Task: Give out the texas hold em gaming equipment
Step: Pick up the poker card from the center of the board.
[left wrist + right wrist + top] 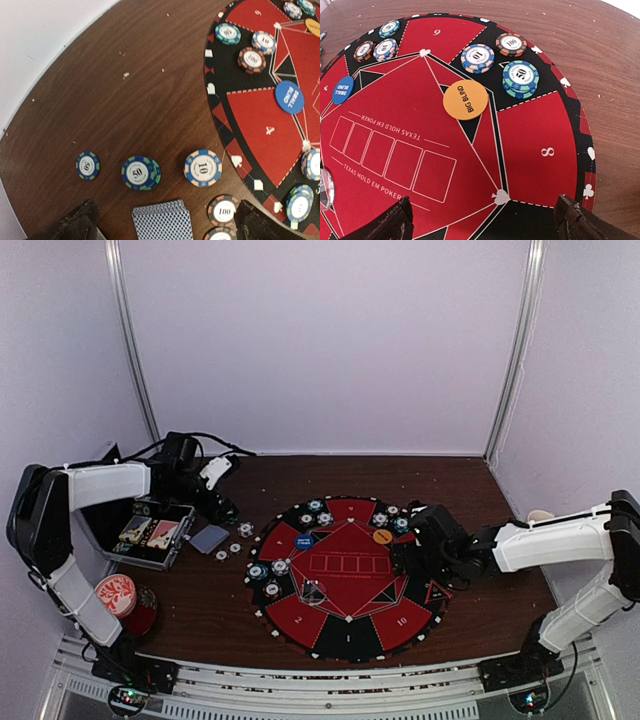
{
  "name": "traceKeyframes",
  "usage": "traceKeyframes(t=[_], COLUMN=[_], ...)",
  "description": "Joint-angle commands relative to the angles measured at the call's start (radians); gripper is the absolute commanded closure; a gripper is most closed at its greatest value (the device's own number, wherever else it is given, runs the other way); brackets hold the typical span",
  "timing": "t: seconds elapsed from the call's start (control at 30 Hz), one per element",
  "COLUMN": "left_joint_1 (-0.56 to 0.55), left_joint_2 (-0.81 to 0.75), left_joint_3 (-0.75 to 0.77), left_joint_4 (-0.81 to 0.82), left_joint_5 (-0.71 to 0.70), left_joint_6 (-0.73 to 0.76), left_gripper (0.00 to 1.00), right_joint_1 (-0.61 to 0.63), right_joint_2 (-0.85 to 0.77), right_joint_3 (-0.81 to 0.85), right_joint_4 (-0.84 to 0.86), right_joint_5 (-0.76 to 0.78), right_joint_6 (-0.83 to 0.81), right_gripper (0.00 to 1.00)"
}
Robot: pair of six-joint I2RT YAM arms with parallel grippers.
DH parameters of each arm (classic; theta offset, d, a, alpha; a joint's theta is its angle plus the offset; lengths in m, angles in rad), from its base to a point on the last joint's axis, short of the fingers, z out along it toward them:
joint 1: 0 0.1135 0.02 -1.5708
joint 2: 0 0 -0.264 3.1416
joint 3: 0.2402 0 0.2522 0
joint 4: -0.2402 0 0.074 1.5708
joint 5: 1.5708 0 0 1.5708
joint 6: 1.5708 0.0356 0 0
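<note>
Gripper L [165,225]: jaws apart, over card deck [162,218], btm centre.
Gripper R [485,221]: jaws apart, over red mat [540,150].

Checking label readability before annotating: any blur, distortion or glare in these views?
Top external: frame posts bow slightly, light is dim, chips too small to read. Left wrist: chip numbers sharp and legible; left fingers dark and blurred. Right wrist: orange button print crisp, right fingers blurred; no strong glare.
</note>
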Motion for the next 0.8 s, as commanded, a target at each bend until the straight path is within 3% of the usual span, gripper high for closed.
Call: traceKeyframes(t=[0.0,0.33,0.77], left_joint_1=[0.026,0.110,0.110], left_joint_2=[0.025,0.112,0.199], left_joint_3=[0.018,0.092,0.112], left_joint_4=[-0.111,-0.292,-0.299], left_joint_5=[-0.002,0.016,-0.029], left_joint_6=[0.076,0.173,0.168], left_gripper=[0.02,0.02,0.02], right_joint_1=[-0.004,-0.004,-0.003], right_joint_2=[-0.027,-0.095,-0.117], right_joint_3=[-0.022,-0.062,-0.073], right_joint_4=[0.035,0.054,0.054], right_joint_5=[-0.023,-0.038,-0.041], right_joint_6=[-0.007,0.001,0.004], right_gripper=[0.00,0.00,0.00])
